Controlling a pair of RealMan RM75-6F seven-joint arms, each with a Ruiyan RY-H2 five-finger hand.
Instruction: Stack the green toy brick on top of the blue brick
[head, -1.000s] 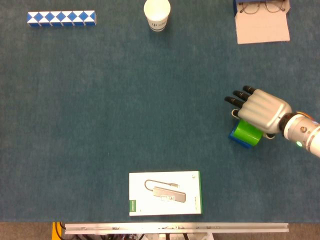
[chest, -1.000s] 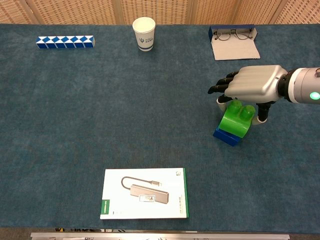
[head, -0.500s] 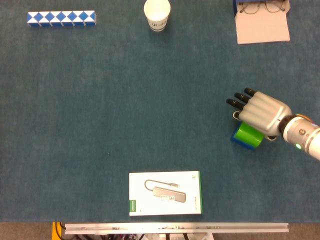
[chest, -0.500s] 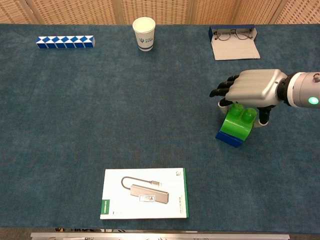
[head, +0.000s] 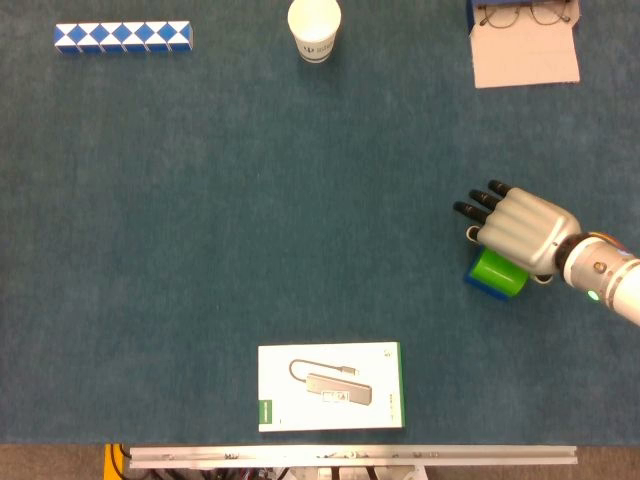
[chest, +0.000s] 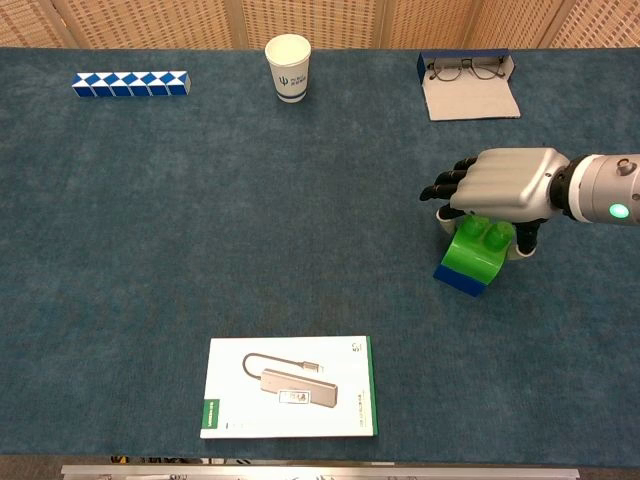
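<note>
The counter (chest: 200, 220) is covered edge to edge by a dark teal, felt-like cloth with a faintly mottled nap. Along its near edge a pale metal rail (head: 350, 456) is seen in the head view, and a yellow fitting (head: 117, 459) shows just below the rail's left end. Behind the far edge, in the chest view, a wall of woven, tan wicker-like panels (chest: 150, 20) is seen, divided by lighter upright strips. The lighting is even, and only soft shadows are cast.
</note>
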